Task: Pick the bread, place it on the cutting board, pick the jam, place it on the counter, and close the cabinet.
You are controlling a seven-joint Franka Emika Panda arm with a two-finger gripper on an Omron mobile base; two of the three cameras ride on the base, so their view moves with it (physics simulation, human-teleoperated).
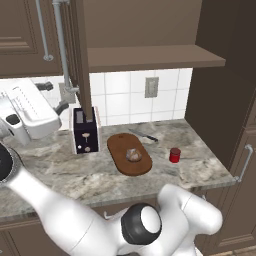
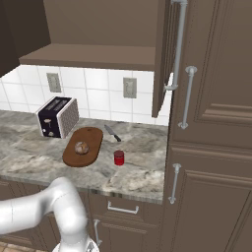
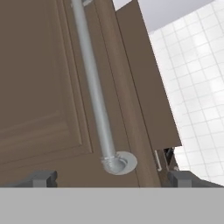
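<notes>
One bread [image 1: 133,154] on cutting board [image 1: 120,145]; one jam [image 1: 174,155] beside; knife [image 1: 143,135], probably.

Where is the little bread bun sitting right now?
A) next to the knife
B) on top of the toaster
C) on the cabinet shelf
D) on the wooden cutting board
D: the bread lies on the oval cutting board, between the toaster and the red jam.
</notes>
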